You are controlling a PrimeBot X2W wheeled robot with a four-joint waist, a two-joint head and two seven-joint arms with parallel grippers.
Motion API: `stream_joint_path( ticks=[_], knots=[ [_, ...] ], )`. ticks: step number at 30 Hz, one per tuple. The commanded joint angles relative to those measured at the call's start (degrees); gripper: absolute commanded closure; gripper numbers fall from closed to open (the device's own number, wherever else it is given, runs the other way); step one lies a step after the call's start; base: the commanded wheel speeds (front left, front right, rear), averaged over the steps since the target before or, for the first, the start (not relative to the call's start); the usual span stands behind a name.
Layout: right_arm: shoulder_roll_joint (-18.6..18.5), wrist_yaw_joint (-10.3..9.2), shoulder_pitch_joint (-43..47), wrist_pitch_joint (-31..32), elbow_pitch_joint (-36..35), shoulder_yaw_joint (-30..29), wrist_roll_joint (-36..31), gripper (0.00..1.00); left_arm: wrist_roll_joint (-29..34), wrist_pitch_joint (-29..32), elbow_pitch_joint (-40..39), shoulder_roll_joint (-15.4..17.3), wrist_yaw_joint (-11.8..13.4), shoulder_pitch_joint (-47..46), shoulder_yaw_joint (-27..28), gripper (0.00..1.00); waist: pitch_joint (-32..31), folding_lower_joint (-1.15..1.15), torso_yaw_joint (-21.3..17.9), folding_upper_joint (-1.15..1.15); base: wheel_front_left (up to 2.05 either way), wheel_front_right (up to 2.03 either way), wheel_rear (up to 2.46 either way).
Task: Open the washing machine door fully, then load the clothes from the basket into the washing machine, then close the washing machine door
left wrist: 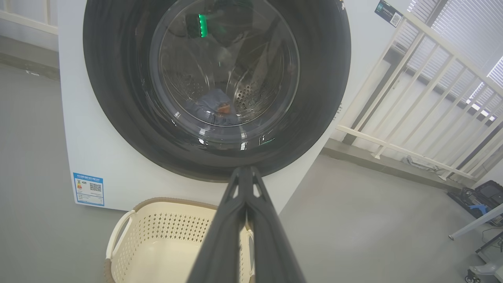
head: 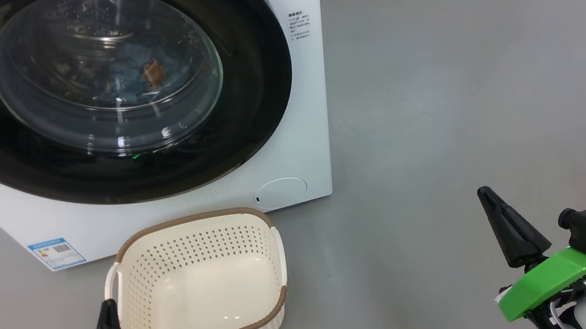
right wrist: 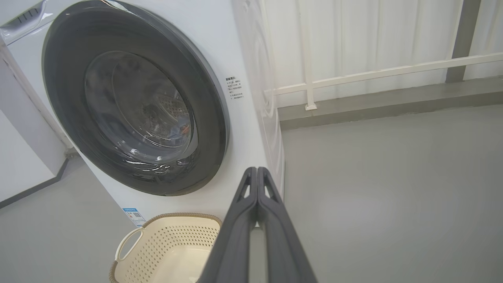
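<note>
The washing machine [head: 302, 146] stands at the upper left with its round black washing machine door [head: 258, 77] closed against its front. Through the glass, light blue clothes [head: 142, 73] lie inside the drum, also seen as clothes [left wrist: 214, 110] and clothes [right wrist: 180, 129] in the wrist views. The cream basket [head: 202, 292] sits on the floor before the machine, with nothing inside. My left gripper [head: 106, 305] is shut and empty beside the basket's left handle. My right gripper [head: 485, 196] is shut and empty over bare floor at the right. The left gripper [left wrist: 245, 171] and the right gripper [right wrist: 256, 171] show fingers pressed together.
Grey floor [head: 458, 78] spreads to the right of the machine. A white railing [left wrist: 412, 98] runs along a low kerb beside the machine. Equipment with cables [left wrist: 479, 196] lies on the floor at the far right of the left wrist view.
</note>
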Motion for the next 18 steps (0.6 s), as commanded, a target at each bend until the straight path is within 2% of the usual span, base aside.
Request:
stream_joint_path(
  ticks=[1, 6, 18],
  knots=[
    [-0.56, -0.01, -1.87, 0.35, -1.5, -0.72, 1.6, 1.0, -1.39, 0.49, -1.34, 0.68, 0.03, -1.35, 0.81, 1.0, -0.08, 0.08, 0.12, 0.0, 0.0, 0.0, 0.0],
    [-0.3, -0.01, -1.69, 1.11, -1.57, -1.38, 4.32, 1.0, -3.62, 1.32, -1.31, 0.3, 0.08, -1.49, 1.34, 1.0, -0.07, 0.0, 0.38, 0.0, 0.0, 0.0, 0.0],
    [0.3, -0.03, -1.35, 2.78, -1.76, -2.86, 10.33, 1.0, -8.56, 3.16, -1.16, -0.54, 0.1, -1.82, 2.54, 1.0, -0.17, 0.0, 0.97, 0.0, 0.0, 0.0, 0.0]
  ],
)
